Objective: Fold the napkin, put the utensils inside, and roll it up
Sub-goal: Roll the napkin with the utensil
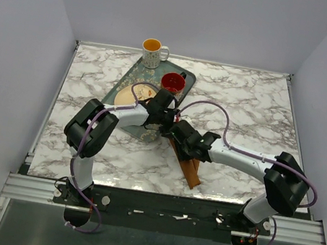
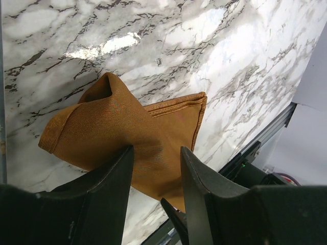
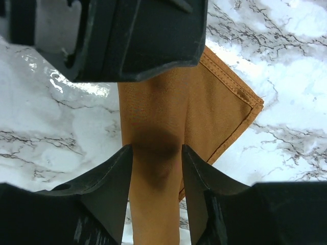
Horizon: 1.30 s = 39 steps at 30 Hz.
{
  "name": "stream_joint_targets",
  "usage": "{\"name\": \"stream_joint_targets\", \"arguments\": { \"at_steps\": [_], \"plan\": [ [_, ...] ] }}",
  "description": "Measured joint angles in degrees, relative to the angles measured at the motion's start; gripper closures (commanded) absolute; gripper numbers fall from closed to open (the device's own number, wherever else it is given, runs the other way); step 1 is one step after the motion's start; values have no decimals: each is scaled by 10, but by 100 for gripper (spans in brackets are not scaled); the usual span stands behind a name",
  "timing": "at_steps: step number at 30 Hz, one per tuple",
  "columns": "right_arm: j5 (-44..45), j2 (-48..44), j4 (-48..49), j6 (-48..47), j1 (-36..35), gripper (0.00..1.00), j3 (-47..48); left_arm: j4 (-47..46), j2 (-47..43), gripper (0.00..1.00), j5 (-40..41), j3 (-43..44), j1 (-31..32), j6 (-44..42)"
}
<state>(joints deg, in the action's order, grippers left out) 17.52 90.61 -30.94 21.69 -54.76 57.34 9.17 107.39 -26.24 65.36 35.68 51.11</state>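
Napkin (image 1: 192, 171) — folded into a narrow strip, lying on the marble table (image 1: 254, 106) near its front edge, apart from the green tray (image 1: 122, 83) at the back.

From the top view I read both grippers meeting over the strip's far end.

Left gripper (image 2: 157, 153): part shut on the napkin. Its fingers stand apart, straddling a humped fold of cloth that shows through the gap.

Right gripper (image 3: 156, 149): released — fingers apart above the strip, which runs lengthwise under the gap. In its wrist view, the left gripper's body sits just beyond the fingertips.
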Motion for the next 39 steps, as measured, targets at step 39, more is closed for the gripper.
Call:
{"name": "stream_joint_targets", "arguments": {
  "at_steps": [39],
  "plan": [
    [34, 51, -6, 5, -26, 31, 13, -11, 0, 44, -2, -2, -6, 3]
  ]
}}
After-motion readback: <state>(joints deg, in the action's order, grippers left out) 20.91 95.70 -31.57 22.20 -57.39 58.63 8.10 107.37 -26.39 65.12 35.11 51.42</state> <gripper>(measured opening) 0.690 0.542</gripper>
